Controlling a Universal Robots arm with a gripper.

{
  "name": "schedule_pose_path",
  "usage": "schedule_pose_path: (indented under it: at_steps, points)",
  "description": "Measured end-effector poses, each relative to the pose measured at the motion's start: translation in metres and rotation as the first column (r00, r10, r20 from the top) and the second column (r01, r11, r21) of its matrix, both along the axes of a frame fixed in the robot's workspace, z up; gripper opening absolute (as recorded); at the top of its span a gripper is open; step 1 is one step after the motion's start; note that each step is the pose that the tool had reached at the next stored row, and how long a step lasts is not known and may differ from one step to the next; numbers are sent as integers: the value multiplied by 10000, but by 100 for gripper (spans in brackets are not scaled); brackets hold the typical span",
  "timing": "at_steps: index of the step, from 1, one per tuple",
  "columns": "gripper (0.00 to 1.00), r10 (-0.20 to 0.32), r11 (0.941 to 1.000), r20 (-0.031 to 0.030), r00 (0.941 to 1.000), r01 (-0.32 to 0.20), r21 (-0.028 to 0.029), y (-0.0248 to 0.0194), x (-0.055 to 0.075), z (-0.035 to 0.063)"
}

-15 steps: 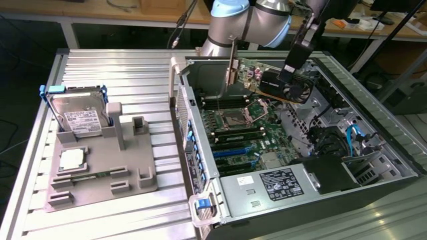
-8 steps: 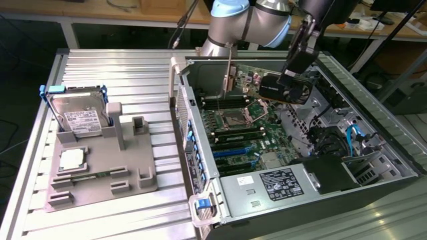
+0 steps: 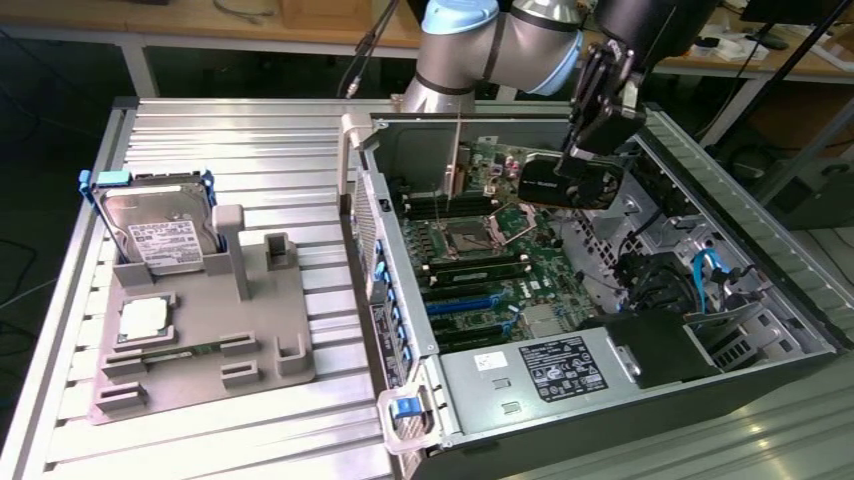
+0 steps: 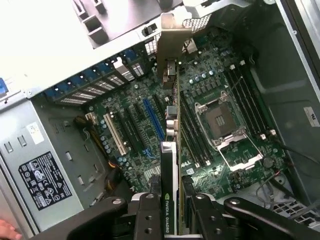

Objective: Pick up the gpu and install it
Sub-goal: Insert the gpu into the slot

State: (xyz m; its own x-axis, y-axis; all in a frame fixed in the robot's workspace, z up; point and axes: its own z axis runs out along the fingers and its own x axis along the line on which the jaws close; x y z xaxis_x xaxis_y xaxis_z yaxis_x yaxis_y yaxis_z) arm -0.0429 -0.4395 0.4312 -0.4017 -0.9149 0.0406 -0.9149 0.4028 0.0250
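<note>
The gpu (image 3: pixel 563 187) is clamped edge-on between the partly closed fingers of the gripper (image 3: pixel 589 160) and held over the motherboard (image 3: pixel 461 265) inside the open computer case (image 3: pixel 781 290), its grey bracket (image 4: pixel 172 42) at the end farthest from the gripper.

Thin black gpu (image 3: pixel 558 186), edge-down, above motherboard (image 3: pixel 461 265)

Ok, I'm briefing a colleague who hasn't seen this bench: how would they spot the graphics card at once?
Find the open computer case on the exterior view's right. Above its green motherboard, the gripper clamps a flat black graphics card. It is the one board held up by the arm, while all the other parts sit inside the case or on the grey tray at left.
</note>
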Motion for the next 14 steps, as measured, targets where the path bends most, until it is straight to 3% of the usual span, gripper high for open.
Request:
schedule_pose_path:
  at_steps: [2,9,14]
  points:
    - [27,238,9997,0,9997,-238,-10,0,25,-19]
    - [27,319,9995,-30,9995,-319,-15,0,336,-57]
    - [27,317,9995,-221,9993,-316,60,2,482,-79]
